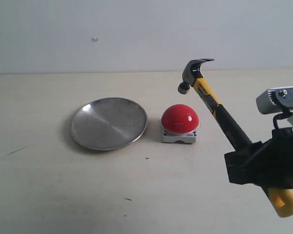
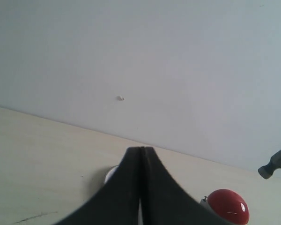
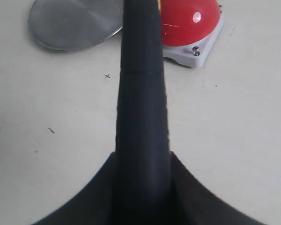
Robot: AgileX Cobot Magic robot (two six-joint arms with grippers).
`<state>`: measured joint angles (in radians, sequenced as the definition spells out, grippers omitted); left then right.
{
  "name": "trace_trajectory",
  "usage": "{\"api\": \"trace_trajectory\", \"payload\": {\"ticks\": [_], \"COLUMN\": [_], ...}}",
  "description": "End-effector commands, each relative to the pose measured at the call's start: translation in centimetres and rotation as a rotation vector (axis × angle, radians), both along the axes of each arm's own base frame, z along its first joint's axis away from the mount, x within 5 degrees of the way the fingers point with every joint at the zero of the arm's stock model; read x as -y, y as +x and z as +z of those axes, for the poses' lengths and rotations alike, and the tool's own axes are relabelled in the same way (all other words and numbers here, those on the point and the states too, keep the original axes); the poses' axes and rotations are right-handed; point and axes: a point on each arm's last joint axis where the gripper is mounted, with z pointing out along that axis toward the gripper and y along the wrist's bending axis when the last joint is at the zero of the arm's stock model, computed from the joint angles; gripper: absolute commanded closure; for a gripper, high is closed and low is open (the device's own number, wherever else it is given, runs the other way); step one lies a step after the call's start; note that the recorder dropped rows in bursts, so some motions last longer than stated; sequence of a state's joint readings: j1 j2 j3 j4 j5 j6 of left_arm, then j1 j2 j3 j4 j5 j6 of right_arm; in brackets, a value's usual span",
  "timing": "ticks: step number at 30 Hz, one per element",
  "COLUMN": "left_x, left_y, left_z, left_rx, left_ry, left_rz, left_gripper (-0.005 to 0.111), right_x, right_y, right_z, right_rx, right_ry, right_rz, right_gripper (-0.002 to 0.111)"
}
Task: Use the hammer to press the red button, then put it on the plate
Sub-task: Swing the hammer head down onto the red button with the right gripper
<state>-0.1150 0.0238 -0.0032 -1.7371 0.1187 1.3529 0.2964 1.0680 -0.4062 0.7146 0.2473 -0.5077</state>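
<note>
My right gripper (image 1: 246,158) is shut on the black handle of the hammer (image 1: 219,114), held aloft and slanting up to the left. Its dark head (image 1: 195,72) hangs above and just right of the red button (image 1: 180,118), apart from it. The yellow end (image 1: 284,202) sticks out below the gripper. In the right wrist view the handle (image 3: 141,93) runs between the jaws (image 3: 143,159) toward the button (image 3: 187,23). The silver plate (image 1: 109,123) lies left of the button and holds nothing. My left gripper (image 2: 141,152) is shut with nothing in it; it does not show in the exterior view.
The pale tabletop (image 1: 63,190) carries a few small dark marks. A plain white wall (image 1: 136,29) stands behind the table's far edge.
</note>
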Motion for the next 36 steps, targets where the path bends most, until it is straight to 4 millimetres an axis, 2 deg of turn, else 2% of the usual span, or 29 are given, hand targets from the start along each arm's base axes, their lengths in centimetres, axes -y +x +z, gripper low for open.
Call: {"api": "trace_trajectory", "payload": {"ticks": [1,4,7,12,25,30,36], "left_x": [0.0,0.0,0.0,0.0,0.0,0.0,0.0], "left_y": [0.0,0.0,0.0,0.0,0.0,0.0,0.0], "left_z": [-0.1,-0.1,-0.1,-0.1,-0.1,-0.1,-0.1], "left_rx": [0.000,0.000,0.000,0.000,0.000,0.000,0.000], "left_ry": [-0.005,-0.005,-0.005,-0.005,-0.005,-0.005,-0.005], "left_rz": [-0.006,-0.006,-0.006,-0.006,-0.006,-0.006,-0.006], "left_gripper": [0.106,0.106,0.106,0.106,0.106,0.106,0.106], "right_x": [1.6,2.8,3.5,3.6,-0.5,-1.1,-1.7], "right_y": [1.7,2.4,3.0,3.1,4.1,4.3,5.4], "right_z": [2.1,3.0,3.6,3.4,0.8,1.2,2.2], "right_rx": [-0.034,-0.086,-0.055,-0.017,-0.066,-0.033,-0.097], "right_ry": [-0.067,-0.109,-0.136,-0.084,-0.087,-0.072,-0.098], "right_rz": [-0.014,-0.089,-0.183,-0.245,-0.086,-0.073,-0.047], "right_gripper": [0.108,0.108,0.108,0.108,0.108,0.108,0.108]}}
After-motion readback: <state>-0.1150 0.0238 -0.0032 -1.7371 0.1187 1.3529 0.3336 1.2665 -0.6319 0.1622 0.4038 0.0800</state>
